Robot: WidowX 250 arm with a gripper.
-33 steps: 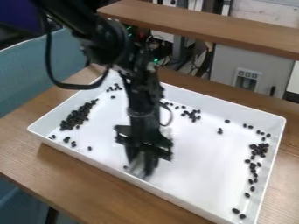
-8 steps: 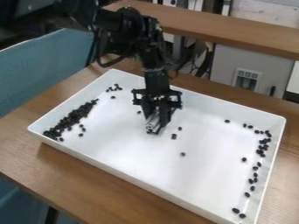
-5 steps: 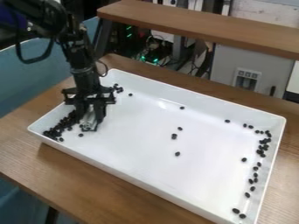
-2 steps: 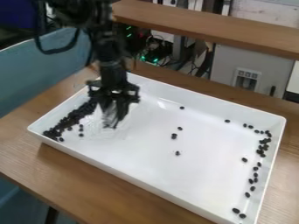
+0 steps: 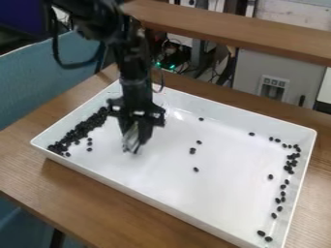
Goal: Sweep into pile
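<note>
My gripper hangs low inside the left half of the white tray, shut on a grey-white tool whose end is at the tray floor. To its left, a dense band of dark beans runs along the tray's left wall. Several loose beans lie on the middle of the floor. A looser line of beans follows the right wall, with a pair by the near right corner. The arm hides part of the far left corner.
The tray's raised walls surround the gripper. It stands on a wooden table. Behind it are a wooden shelf, a grey cabinet and cables. A blue-green chair or panel stands at the left.
From the tray's near middle the gripper swung left to the bean band, then came back a little to the right. Beans once along the far wall have left it, and the left band has grown longer.
</note>
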